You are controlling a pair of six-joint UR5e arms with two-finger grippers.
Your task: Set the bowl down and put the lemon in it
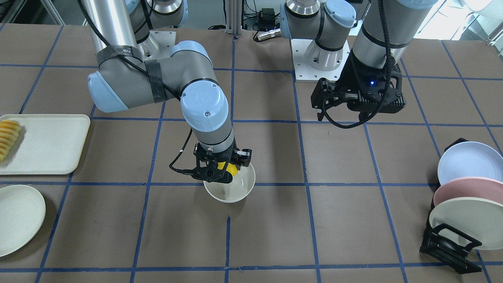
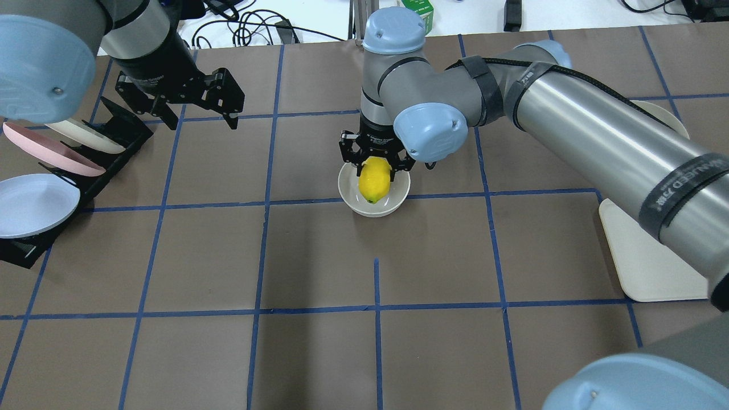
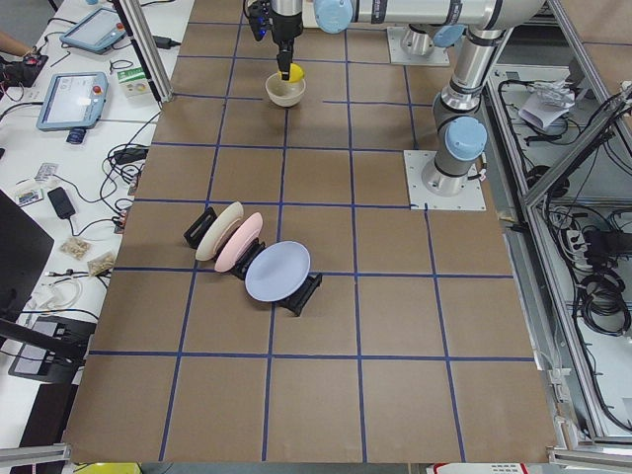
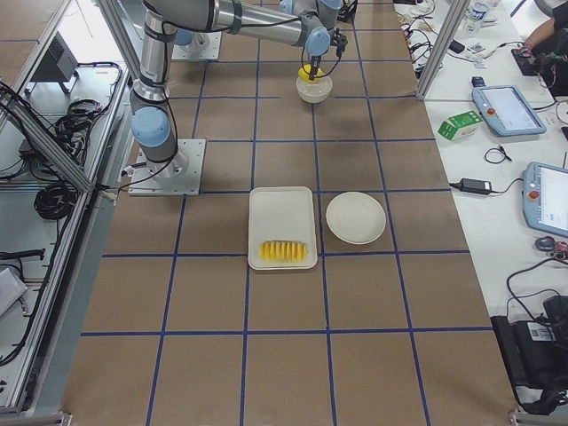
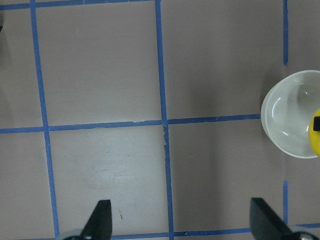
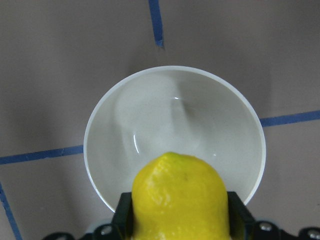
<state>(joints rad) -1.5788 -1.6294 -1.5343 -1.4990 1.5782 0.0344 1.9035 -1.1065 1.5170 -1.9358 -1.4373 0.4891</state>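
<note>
The off-white bowl (image 2: pixel 348 191) stands upright on the table's middle; it also shows in the front view (image 1: pixel 235 192), the left wrist view (image 5: pixel 285 120) and the right wrist view (image 6: pixel 165 115). My right gripper (image 2: pixel 375 165) is shut on the yellow lemon (image 2: pixel 374 179) and holds it just above the bowl; the lemon fills the bottom of the right wrist view (image 6: pixel 180 200). My left gripper (image 2: pixel 196 111) is open and empty, hovering over bare table to the bowl's left, its fingertips (image 5: pixel 102 212) wide apart.
A black rack (image 2: pixel 108 142) with pink, cream and blue plates stands at the left edge. A cream tray (image 1: pixel 51 141) with yellow-orange slices (image 1: pixel 8 137) and a flat cream plate (image 1: pixel 15 218) lie on the right arm's side.
</note>
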